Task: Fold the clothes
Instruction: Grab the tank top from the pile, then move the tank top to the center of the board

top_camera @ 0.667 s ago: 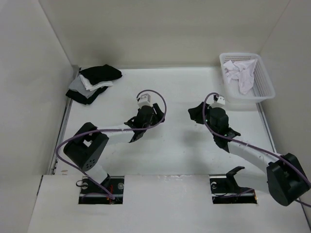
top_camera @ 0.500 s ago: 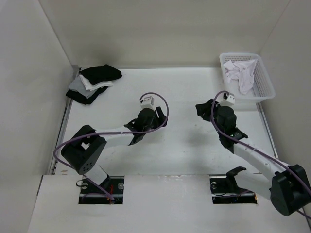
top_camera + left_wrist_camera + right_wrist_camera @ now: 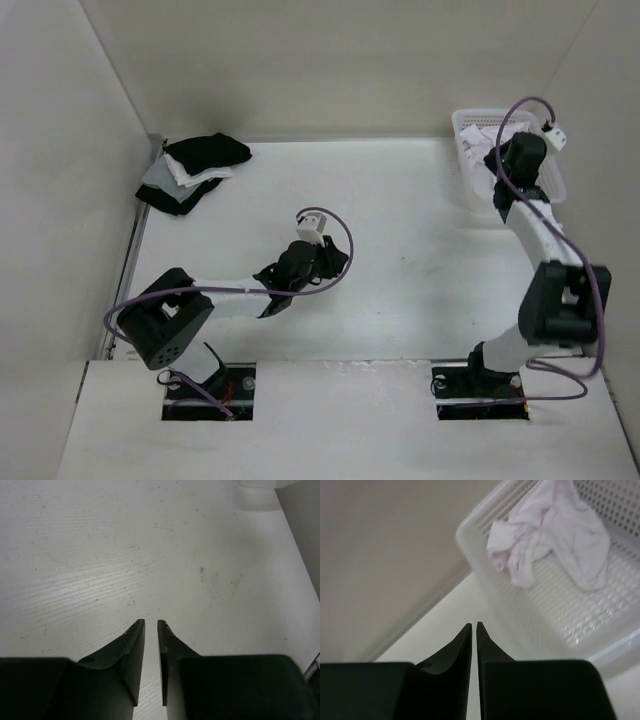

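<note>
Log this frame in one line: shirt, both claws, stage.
shirt: white T-shirt crumpled in basket | right claw: near basket rim, almost shut, empty | left claw: over table, slightly open, empty | stage: pre-grasp

A flat white table [image 3: 400, 200], its surface matte, faintly grained and flecked with small dark specks, carries everything here. In its far left corner, against the wall, lies a loose pile of black, grey and white garments [image 3: 192, 172]. In the far right corner, well apart from the pile, stands a white plastic lattice basket [image 3: 466, 170], rectangular and shallow.
</note>
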